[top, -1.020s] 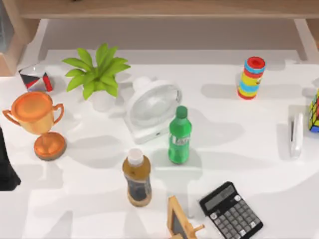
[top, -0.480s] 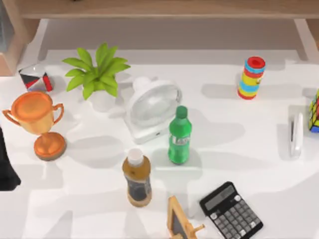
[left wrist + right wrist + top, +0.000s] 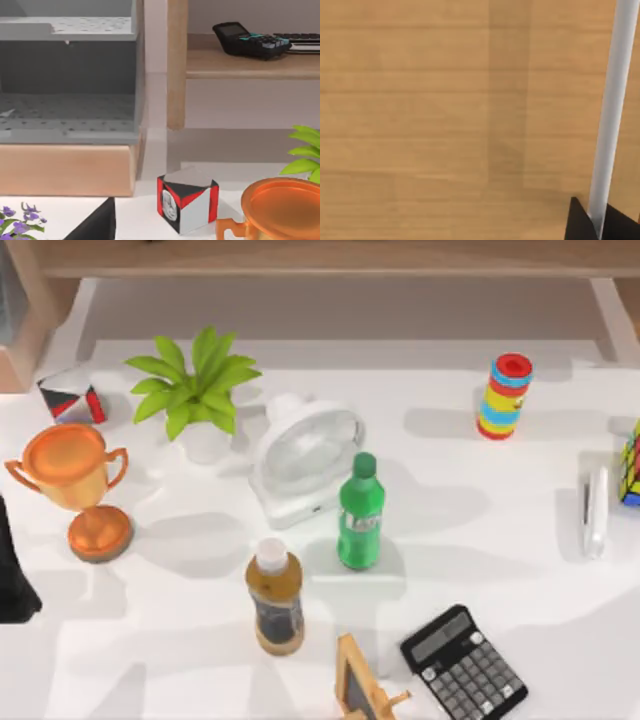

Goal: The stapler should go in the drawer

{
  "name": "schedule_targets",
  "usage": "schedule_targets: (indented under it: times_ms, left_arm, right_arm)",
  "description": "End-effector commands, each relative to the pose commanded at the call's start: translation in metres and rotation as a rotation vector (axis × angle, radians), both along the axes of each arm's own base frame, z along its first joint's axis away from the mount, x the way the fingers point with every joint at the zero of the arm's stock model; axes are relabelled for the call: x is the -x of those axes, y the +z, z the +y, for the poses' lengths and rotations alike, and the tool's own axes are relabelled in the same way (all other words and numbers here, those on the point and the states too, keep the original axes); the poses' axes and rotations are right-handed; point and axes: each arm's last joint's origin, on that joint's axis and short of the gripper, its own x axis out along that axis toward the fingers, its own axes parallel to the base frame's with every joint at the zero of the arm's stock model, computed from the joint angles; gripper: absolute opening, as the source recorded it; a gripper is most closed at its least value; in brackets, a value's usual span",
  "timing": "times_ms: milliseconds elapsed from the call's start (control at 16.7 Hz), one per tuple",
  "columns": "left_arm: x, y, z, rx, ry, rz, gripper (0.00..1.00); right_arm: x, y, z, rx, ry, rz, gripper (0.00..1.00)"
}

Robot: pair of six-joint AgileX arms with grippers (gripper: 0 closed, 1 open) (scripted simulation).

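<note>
The stapler (image 3: 596, 510), a slim white bar with a thin dark line, lies flat near the table's right edge, beside a colourful cube (image 3: 631, 465). An open grey drawer (image 3: 67, 107) in a wooden case stands at the table's far left corner, ahead of my left wrist. My left arm (image 3: 12, 575) is parked at the left edge, and a dark part of its gripper (image 3: 97, 225) shows low in the left wrist view. The right wrist view faces a wooden panel (image 3: 445, 110) with a white bar (image 3: 612, 110) across it and dark finger parts (image 3: 580, 222) beside that bar.
Between drawer and stapler stand an orange trophy (image 3: 78, 480), a red-and-white box (image 3: 70, 397), a plant (image 3: 195, 385), a white fan (image 3: 305, 455), a green bottle (image 3: 360, 512), a brown bottle (image 3: 275, 598), a calculator (image 3: 463, 665), a small wooden frame (image 3: 358, 685) and a ring stack (image 3: 504, 395).
</note>
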Motion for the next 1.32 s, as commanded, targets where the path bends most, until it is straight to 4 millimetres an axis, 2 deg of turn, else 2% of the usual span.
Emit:
schedule_targets:
  times_ms: [480, 600, 840, 960, 1320]
  left_arm:
    - [0.0, 0.0, 0.0, 0.0, 0.0, 0.0, 1.0]
    - [0.0, 0.0, 0.0, 0.0, 0.0, 0.0, 1.0]
    - [0.0, 0.0, 0.0, 0.0, 0.0, 0.0, 1.0]
    - [0.0, 0.0, 0.0, 0.0, 0.0, 0.0, 1.0]
    - [0.0, 0.0, 0.0, 0.0, 0.0, 0.0, 1.0]
  right_arm:
    - [0.002, -0.001, -0.002, -0.003, -0.005, 0.002, 0.0]
    - [0.01, 0.002, -0.003, 0.001, -0.007, -0.005, 0.0]
    - [0.048, -0.004, -0.001, -0.011, -0.004, 0.017, 0.0]
    - [0.061, -0.002, -0.001, -0.007, -0.004, 0.009, 0.0]
    - [0.063, -0.002, 0.0, -0.005, -0.004, 0.005, 0.0]
